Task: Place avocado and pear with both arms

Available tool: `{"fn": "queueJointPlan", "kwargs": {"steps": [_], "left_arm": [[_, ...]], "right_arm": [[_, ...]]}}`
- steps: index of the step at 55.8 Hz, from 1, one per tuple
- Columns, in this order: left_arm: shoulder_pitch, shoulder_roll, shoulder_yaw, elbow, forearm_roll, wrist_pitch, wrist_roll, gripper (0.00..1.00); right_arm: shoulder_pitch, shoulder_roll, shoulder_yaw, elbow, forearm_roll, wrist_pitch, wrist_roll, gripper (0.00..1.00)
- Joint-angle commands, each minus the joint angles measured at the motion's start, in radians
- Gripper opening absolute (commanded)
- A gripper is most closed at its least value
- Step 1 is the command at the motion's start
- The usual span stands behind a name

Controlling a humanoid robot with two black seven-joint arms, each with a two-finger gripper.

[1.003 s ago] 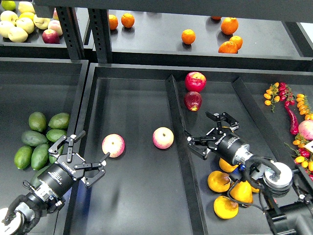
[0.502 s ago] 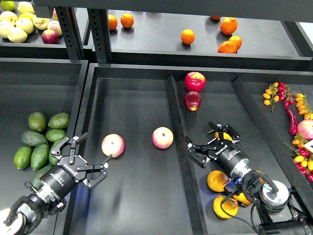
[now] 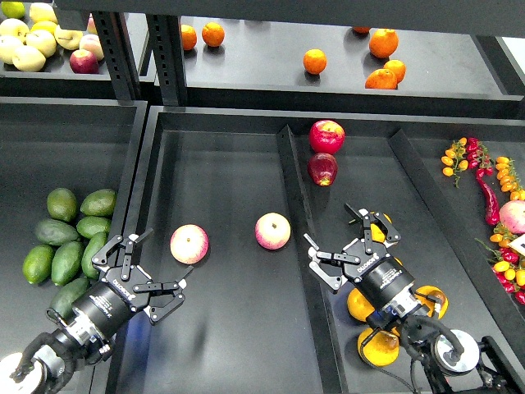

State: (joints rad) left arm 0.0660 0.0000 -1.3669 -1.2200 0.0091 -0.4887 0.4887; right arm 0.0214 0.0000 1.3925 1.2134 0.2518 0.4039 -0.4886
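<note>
Several avocados lie in the left bin. The darkest, dull green avocado (image 3: 56, 231) lies in the middle of the pile, and another dark one (image 3: 69, 297) lies against my left arm. My left gripper (image 3: 148, 269) is open and empty, just right of the pile, over the wall between the bin and the middle tray. Yellow-orange pears lie in the right tray. One pear (image 3: 377, 229) shows at the far finger of my right gripper (image 3: 346, 246), which is open and empty. Other pears (image 3: 362, 305) are partly hidden under my right arm.
Two pink apples (image 3: 189, 244) (image 3: 272, 231) lie in the middle tray. Two red apples (image 3: 326, 136) lie beyond a raised divider (image 3: 293, 189). Oranges (image 3: 316, 61) and pale apples (image 3: 29, 56) sit on the back shelf. Chillies and small tomatoes (image 3: 484, 176) lie at the right.
Both arms have drawn back toward me. The right gripper moved down and left over the pears, and the left moved slightly down. Both stayed open and empty.
</note>
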Motion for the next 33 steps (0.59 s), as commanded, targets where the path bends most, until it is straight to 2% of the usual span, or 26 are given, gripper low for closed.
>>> {"fn": "queueJointPlan", "kwargs": {"steps": [1, 10, 33], "left_arm": [[0.0, 0.0, 0.0, -0.021, -0.001, 0.0, 0.0, 1.0], [0.0, 0.0, 0.0, -0.05, -0.003, 0.0, 0.0, 1.0], [-0.002, 0.0, -0.018, -0.133, -0.008, 0.0, 0.0, 1.0]], "right_arm": [[0.0, 0.0, -0.001, 0.066, 0.05, 0.006, 0.0, 0.99], [0.0, 0.0, 0.0, 0.075, 0.052, 0.058, 0.0, 0.99], [0.0, 0.0, -0.001, 0.078, 0.05, 0.062, 0.0, 0.99]]}}
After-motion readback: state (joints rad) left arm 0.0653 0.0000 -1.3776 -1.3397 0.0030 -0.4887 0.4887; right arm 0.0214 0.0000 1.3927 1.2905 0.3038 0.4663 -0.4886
